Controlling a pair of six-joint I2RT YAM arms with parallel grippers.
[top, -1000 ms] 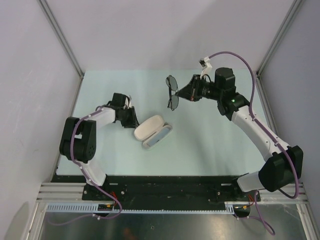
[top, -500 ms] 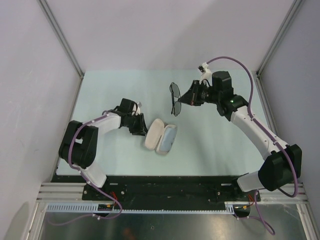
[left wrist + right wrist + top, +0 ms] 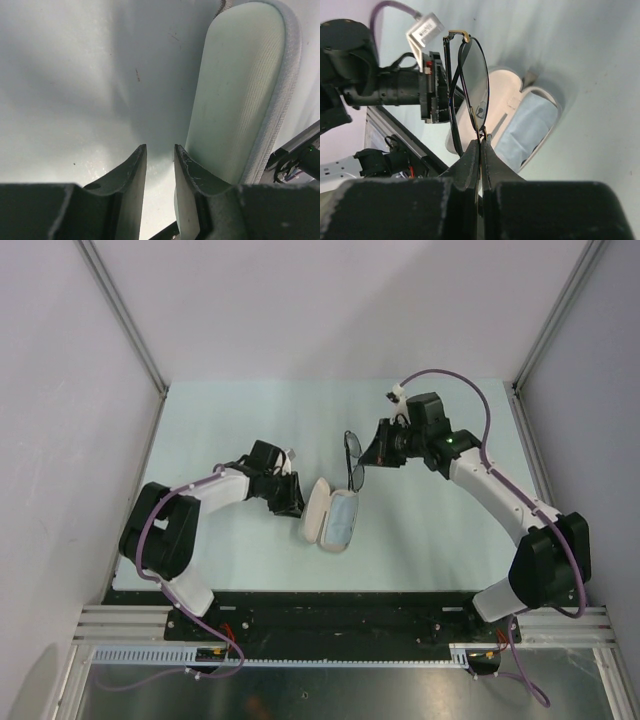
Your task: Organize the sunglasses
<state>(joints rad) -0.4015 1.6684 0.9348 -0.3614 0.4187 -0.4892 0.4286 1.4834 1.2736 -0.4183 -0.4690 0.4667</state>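
My right gripper point(image 3: 374, 449) is shut on the sunglasses point(image 3: 353, 459) at the bridge and holds them in the air, lenses upright, just above and to the right of the open beige case point(image 3: 318, 506). In the right wrist view the sunglasses point(image 3: 472, 75) hang in front of the case point(image 3: 487, 112), and the gripper point(image 3: 481, 141) pinches them. A light-blue cloth point(image 3: 342, 522) lies in the case's right half. My left gripper point(image 3: 291, 496) rests low on the table at the case's left side. Its jaws stand a narrow gap apart with nothing between them point(image 3: 160, 172). Its right finger point(image 3: 192, 175) is against the case lid point(image 3: 240, 100).
The pale green table point(image 3: 220, 430) is bounded by grey walls on the left, back and right. The black base rail point(image 3: 330, 605) runs along the near edge. The left arm's wrist point(image 3: 395, 90) shows behind the sunglasses in the right wrist view.
The left gripper moved right and pushed the case, which slid right and turned more upright. The right gripper carried the sunglasses down, closer to the case.
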